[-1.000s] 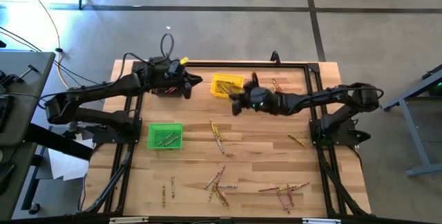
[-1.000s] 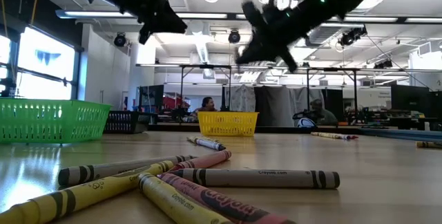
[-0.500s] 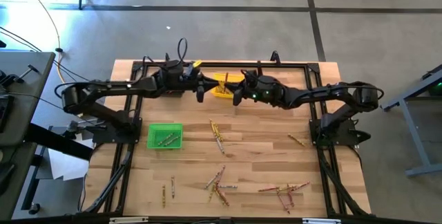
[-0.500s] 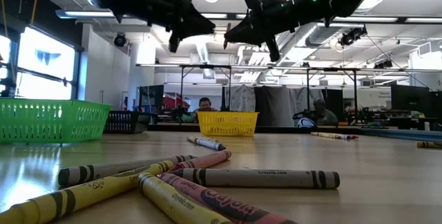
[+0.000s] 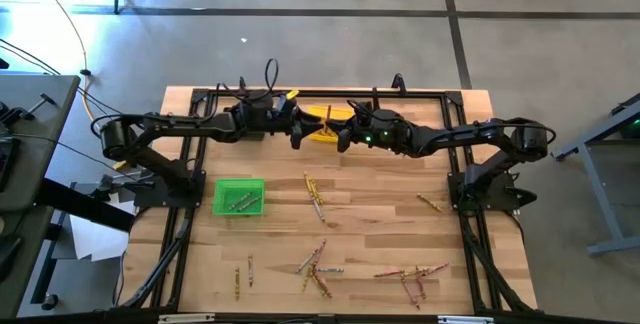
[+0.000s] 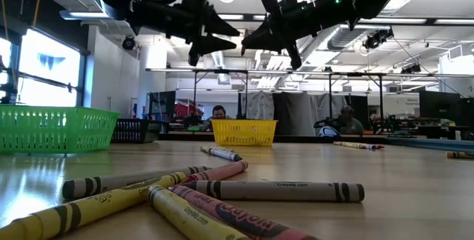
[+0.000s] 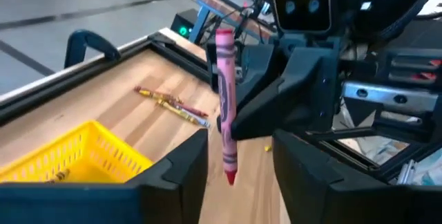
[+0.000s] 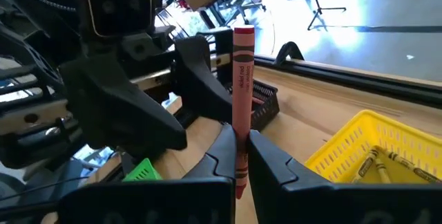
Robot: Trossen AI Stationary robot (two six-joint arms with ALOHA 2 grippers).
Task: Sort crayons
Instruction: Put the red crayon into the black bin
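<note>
Wooden desk [image 5: 380, 234], scattered crayons [image 5: 315, 200]; yellow bin [image 5: 322, 130] at 12 o'clock. Right gripper [image 8: 238, 156] jaws clamp an upright red crayon [image 8: 241, 106]. Left gripper [image 7: 238, 172] jaws stand apart around it.

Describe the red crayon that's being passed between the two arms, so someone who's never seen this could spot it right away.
Look above the far edge of the wooden table, by the yellow plastic bin, where the two dark arms meet. The right gripper pinches a thin red crayon upright in mid-air, between the left gripper's open fingers. It is the only crayon off the table.
</note>
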